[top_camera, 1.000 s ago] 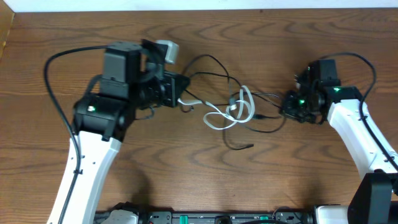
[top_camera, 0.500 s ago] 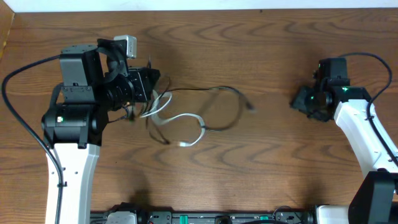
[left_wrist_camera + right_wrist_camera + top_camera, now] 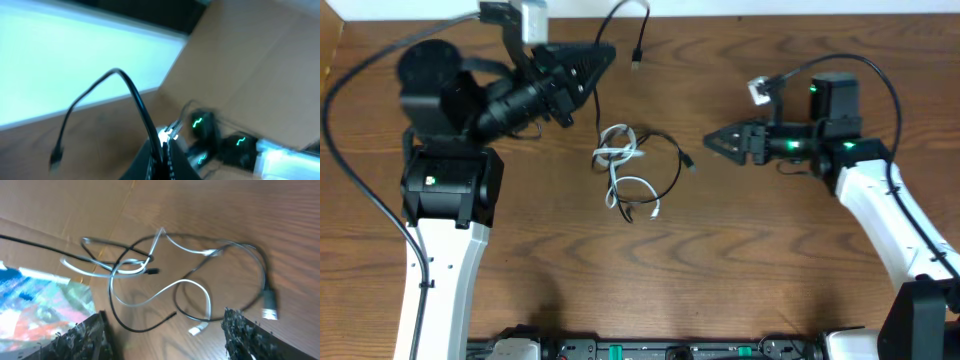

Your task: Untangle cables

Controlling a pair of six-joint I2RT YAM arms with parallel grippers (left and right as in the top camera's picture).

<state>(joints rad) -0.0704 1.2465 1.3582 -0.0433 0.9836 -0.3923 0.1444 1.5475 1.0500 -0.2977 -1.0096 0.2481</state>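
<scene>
A white cable [image 3: 617, 150] lies in small loops at mid-table, tangled with a thin black cable [image 3: 677, 165]. My left gripper [image 3: 605, 52] is raised near the table's back edge, shut on a thin black cord [image 3: 642, 10]. The cord arcs up and ends in a hanging plug [image 3: 636, 57]. In the left wrist view the shut jaws [image 3: 164, 142] pinch this cord [image 3: 117, 72]. My right gripper [image 3: 712, 142] is open and empty, just right of the tangle. The right wrist view shows its jaws [image 3: 167, 337] facing the white loops [image 3: 185, 282] and black strands [image 3: 150, 326].
The table is dark brown wood [image 3: 770, 270]. A white wall strip runs along its back edge [image 3: 770, 8]. Thicker black wires hang from both arms. A brown cardboard surface fills the upper right of the left wrist view [image 3: 260, 60].
My left gripper has risen and swung toward the back, carrying a black cord end. The cable pile has shifted right to mid-table. My right gripper has reached left toward the pile.
</scene>
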